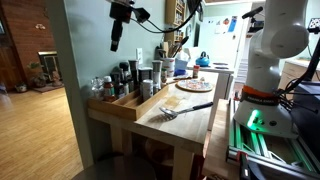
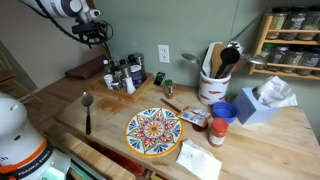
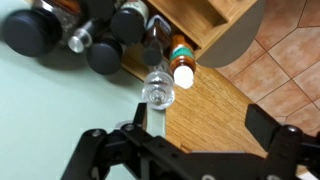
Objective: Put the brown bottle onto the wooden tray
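- Brown bottle [image 3: 181, 66] stands upright at the right edge of the dark shakers [image 3: 105, 55], just beside the wooden tray [image 3: 206, 18].
- Gripper [image 3: 188, 158] hangs high above the cluster, fingers spread wide, holding nothing.

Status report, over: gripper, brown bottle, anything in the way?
Gripper open, empty, hovering. Brown bottle upright beside the wooden tray, not on it. Clear glass bottle and dark shakers crowd it.
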### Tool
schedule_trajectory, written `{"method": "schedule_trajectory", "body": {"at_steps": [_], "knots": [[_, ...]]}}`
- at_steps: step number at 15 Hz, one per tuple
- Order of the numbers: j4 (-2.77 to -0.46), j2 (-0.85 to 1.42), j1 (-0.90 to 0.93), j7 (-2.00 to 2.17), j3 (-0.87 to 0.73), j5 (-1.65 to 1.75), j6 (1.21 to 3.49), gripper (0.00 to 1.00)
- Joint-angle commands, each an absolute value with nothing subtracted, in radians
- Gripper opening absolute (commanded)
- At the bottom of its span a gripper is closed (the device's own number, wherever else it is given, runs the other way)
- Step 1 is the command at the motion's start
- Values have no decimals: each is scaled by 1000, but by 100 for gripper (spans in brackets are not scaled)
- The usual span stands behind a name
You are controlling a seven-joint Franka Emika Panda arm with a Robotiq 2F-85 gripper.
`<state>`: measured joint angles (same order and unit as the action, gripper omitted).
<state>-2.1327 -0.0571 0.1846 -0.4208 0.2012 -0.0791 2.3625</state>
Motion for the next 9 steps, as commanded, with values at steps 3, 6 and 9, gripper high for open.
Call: {"method": "schedule_trajectory", "body": {"at_steps": [3, 6, 9], "knots": [[-2252, -314, 109, -393, 84, -17, 2148, 100], [-2300, -427, 54, -357, 20, 44, 2075, 100], [-2340, -514, 4, -311, -30, 88, 2036, 100]]}}
